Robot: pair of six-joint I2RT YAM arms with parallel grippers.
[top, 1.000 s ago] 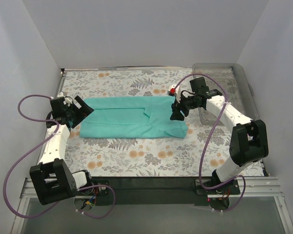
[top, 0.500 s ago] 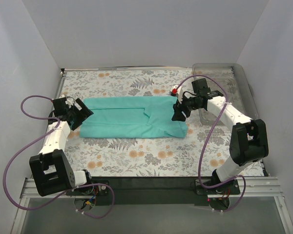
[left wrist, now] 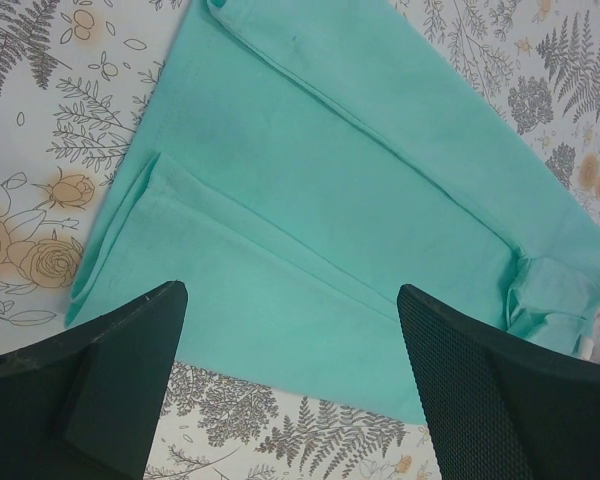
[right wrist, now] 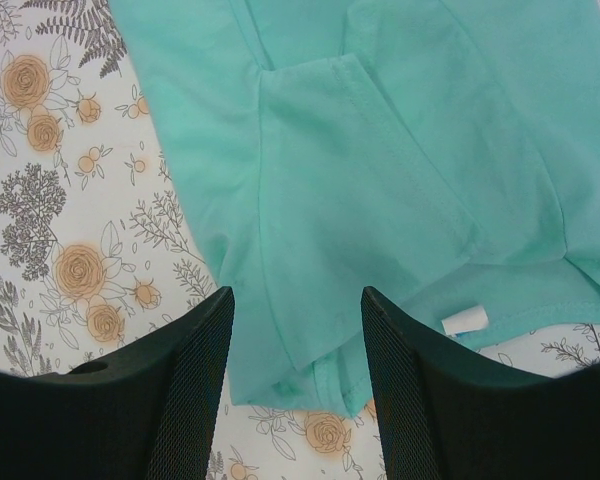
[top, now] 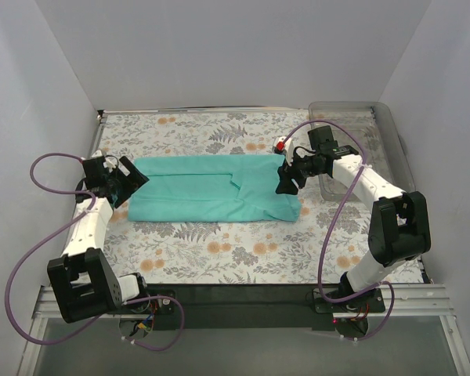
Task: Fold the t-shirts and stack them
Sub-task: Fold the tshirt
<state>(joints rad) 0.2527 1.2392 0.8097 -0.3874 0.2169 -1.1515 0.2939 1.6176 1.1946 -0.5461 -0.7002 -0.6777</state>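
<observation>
From above, the table (top: 219, 251) wears a flowered cloth, and purple cables (top: 43, 168) loop from both arms. A clear plastic bin (top: 392, 129) stands at the far right corner; the right forearm crosses in front of its near left corner, and what lies inside it cannot be told. The t-shirt (top: 211, 189) lies in the middle of the table as a long teal-green band folded from left to right, with a stepped edge near its centre. The left gripper (top: 129, 182) hangs at the left end of the band, the right gripper (top: 284, 185) over its right end. In the left wrist view the black fingers (left wrist: 110, 370) stand wide apart with nothing between them, above the near edge of the shirt, where flat layers and straight fold lines show. In the right wrist view the fingers (right wrist: 175, 390) are also spread and pinch nothing; below them is a sleeve with a stitched hem, and a small white label (right wrist: 466, 321) lies at the edge of the cloth.
</observation>
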